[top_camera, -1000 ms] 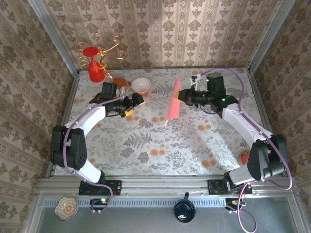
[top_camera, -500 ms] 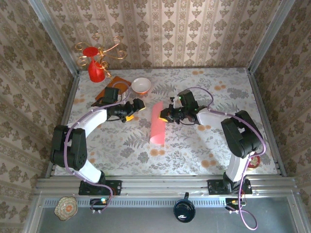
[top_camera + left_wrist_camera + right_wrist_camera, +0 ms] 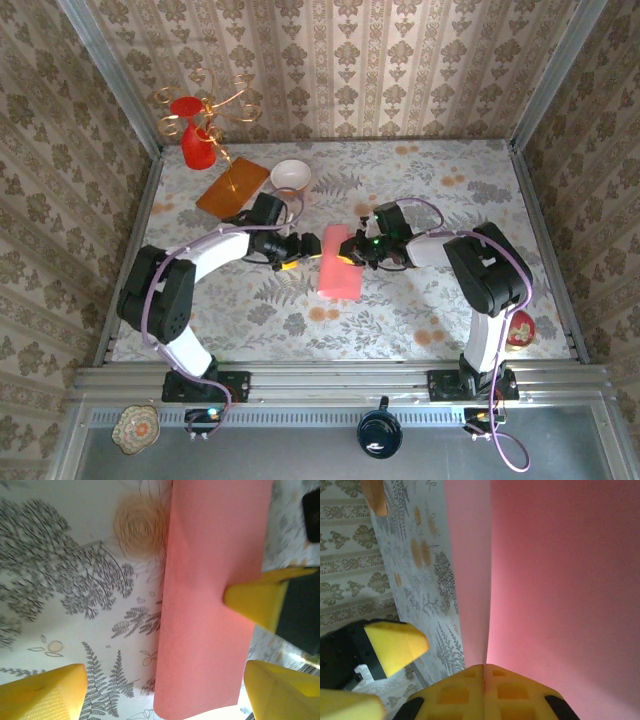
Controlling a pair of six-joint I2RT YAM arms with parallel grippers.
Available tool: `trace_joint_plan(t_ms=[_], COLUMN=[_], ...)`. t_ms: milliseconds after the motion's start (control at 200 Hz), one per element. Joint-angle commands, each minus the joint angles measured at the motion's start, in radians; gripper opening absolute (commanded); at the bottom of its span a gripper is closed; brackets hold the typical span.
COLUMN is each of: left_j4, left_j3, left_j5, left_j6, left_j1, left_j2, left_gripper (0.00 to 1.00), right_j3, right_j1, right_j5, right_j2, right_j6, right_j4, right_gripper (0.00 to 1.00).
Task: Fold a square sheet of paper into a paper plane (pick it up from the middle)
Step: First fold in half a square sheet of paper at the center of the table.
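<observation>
The square sheet of paper (image 3: 338,264) is pink and folded over, standing on the middle of the table. My right gripper (image 3: 356,253) is shut on its folded edge from the right; in the right wrist view the pads (image 3: 485,668) meet on the crease of the sheet (image 3: 560,580). My left gripper (image 3: 297,252) is open at the sheet's left side. In the left wrist view the lower end of the sheet (image 3: 210,630) hangs between its fingers (image 3: 42,695), touching neither, and the right gripper's yellow tip (image 3: 257,597) pinches the far edge. The paper plane is not made yet.
An orange-brown wooden board (image 3: 232,187) and a white bowl (image 3: 291,176) lie at the back left, with a red vase (image 3: 197,148) in the corner. A red-and-white object (image 3: 515,328) sits by the right arm's base. Metal rails edge the flowered table (image 3: 250,310).
The right gripper has carried the sheet from the back of the table down to the middle. The left gripper has moved right to the sheet and its jaws have narrowed a little.
</observation>
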Motion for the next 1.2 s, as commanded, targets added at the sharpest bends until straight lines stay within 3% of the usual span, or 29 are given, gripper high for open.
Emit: trace_joint_plan(t_ms=[0, 485, 1000, 1195], left_j4=[-0.036, -0.085, -0.153, -0.194], left_j3=[0.055, 0.226, 0.3, 0.299], left_j5=[-0.038, -0.062, -0.094, -0.154], left_j6=[0.039, 0.074, 0.107, 0.117], left_j1=[-0.032, -0.123, -0.149, -0.16], left_j2=[0.029, 0.214, 0.322, 0.36], left_gripper=[0.81, 0.65, 0.48, 0.44], right_j3=[-0.024, -0.072, -0.083, -0.097], right_j1=[-0.021, -0.061, -0.069, -0.088], right_j5=[0.027, 0.048, 0.033, 0.055], right_j2=[-0.003, -0.058, -0.075, -0.129], right_j6=[-0.044, -0.079, -0.046, -0.057], right_j4=[-0.021, -0.121, -0.098, -0.148], right_gripper=[0.06, 0.07, 0.09, 0.21])
